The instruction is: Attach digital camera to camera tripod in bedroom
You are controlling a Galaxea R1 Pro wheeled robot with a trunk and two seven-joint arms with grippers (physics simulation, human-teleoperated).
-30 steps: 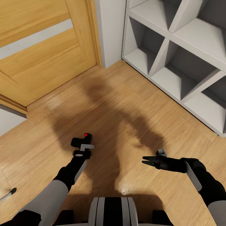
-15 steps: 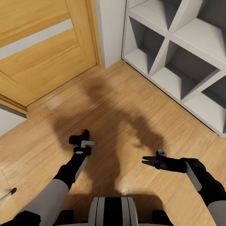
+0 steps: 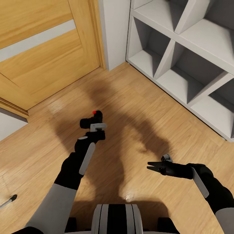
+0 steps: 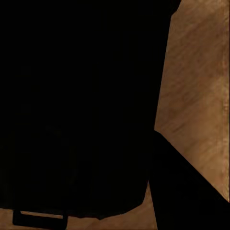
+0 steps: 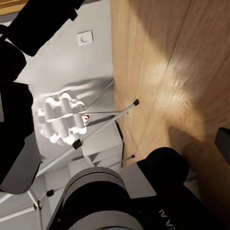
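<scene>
Right now the left gripper point(image 3: 92, 127) is clamped on the camera point(image 3: 91, 121), carried in the air over the wood floor point(image 3: 136, 107) between the door point(image 3: 45, 48) and the grey shelf point(image 3: 182, 61). The right gripper point(image 3: 150, 167) hangs empty, jaws open. With no tripod in front, I'd say keep the camera level and the grip firm while driving on, arm clear of the shelf.

So we've got the door point(image 3: 42, 48) ahead on our left, shelf unit point(image 3: 191, 61) ahead right, floor point(image 3: 136, 107) between, and the digital camera point(image 3: 92, 121) out front of our left gripper point(image 3: 94, 127).
</scene>
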